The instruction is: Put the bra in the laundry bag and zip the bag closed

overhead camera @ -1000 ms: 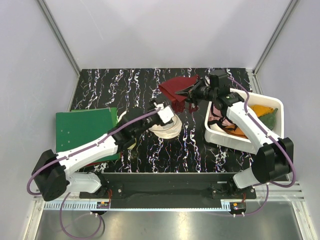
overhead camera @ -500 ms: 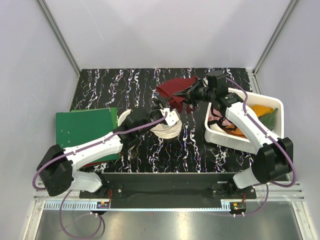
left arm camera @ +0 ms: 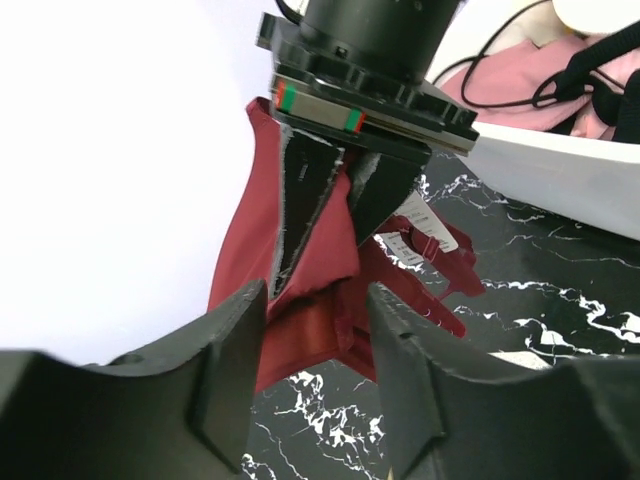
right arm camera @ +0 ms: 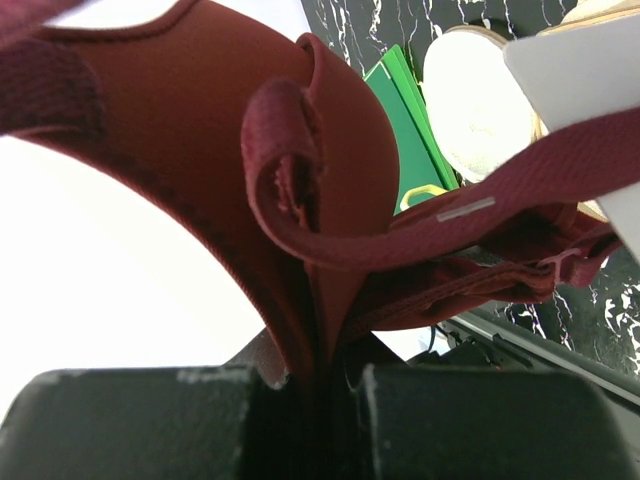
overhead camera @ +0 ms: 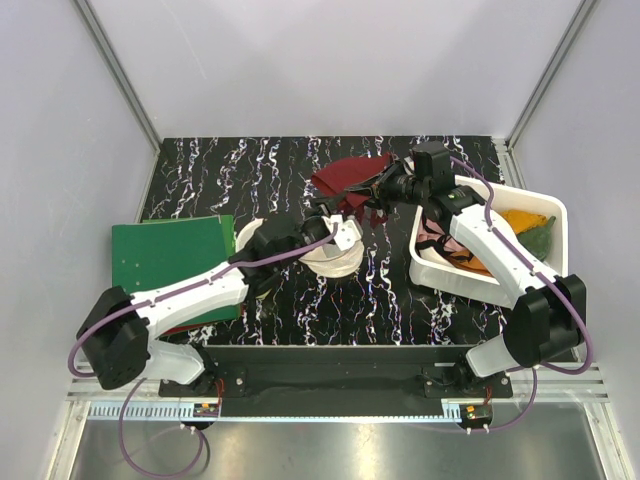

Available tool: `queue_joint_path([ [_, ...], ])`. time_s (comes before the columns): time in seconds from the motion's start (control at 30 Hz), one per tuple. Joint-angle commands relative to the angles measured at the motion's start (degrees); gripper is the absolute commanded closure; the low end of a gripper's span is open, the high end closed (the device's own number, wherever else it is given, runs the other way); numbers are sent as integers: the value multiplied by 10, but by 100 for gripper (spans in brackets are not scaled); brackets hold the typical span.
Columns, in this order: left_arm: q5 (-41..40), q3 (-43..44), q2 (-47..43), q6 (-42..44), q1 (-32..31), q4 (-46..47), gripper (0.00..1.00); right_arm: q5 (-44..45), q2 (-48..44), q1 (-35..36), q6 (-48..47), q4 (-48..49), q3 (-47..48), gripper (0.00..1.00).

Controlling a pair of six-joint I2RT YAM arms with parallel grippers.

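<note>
Your right tool (overhead camera: 380,188) pinches the maroon soft-fabric bra (overhead camera: 345,178), arm outstretched; left tool (overhead camera: 348,228) faces it, half-open, empty.

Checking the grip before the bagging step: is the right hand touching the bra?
Touching. The right wrist view shows the bra pinched between the shut fingers of the right hand; the left wrist view agrees.

High rear overview of the table (overhead camera: 200,170) — both wrist views tight on the bra (left arm camera: 240,240)
</note>
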Motion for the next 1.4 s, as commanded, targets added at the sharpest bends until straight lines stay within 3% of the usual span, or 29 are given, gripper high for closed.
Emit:
queue_joint_path([
  [0.0,5,32,18,14,-1,30,55,-8,-10,9,15,11,11,100],
  [0.17,-6,36,25,26,-1,22,59,-11,-17,8,19,12,13,100],
  [0.3,-27,42,35,43,0,19,69,-17,-20,9,27,14,11,100],
  [0.4,-51,46,42,55,-1,17,80,-20,-25,10,32,18,10,100],
  [0.5,-65,52,42,52,-1,13,100,-15,-35,10,28,18,10,100],
  [0.53,-63,59,37,48,0,-3,100,-13,-37,9,26,18,9,91],
  [0.73,-34,78,12,-16,10,-52,100,-9,-48,9,2,21,-6,64],
  [0.87,18,99,-5,-92,41,-102,100,-6,-63,9,-23,23,-14,37],
  [1.07,73,87,-44,-235,89,-96,100,-9,-104,-4,-94,18,-29,19],
  [1.23,115,143,-54,-355,133,-180,100,-84,-130,-31,-238,12,-29,0],
  [1.37,181,171,-60,-452,167,-226,100,-112,-157,-34,-461,-12,2,1],
])
